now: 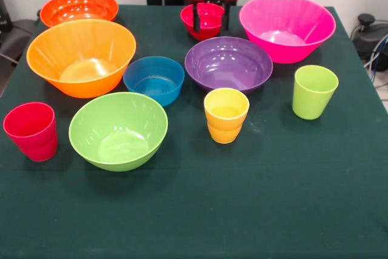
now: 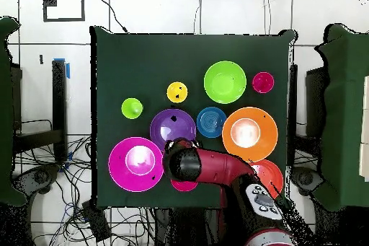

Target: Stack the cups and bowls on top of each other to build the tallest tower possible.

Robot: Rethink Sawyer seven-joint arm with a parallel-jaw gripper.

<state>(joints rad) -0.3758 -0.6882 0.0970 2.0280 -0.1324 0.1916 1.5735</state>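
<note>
Bowls and cups stand singly on the green worktop (image 1: 194, 210), nothing stacked. In front of the small red bowl (image 1: 203, 19) at the far edge hangs the hand (image 1: 210, 17), open, both black fingers in the air. Beside it sit the pink bowl (image 1: 287, 26) and purple bowl (image 1: 228, 63). Nearer the camera are the blue bowl (image 1: 154, 79), green bowl (image 1: 118, 130) and yellow cup (image 1: 226, 114).
</note>
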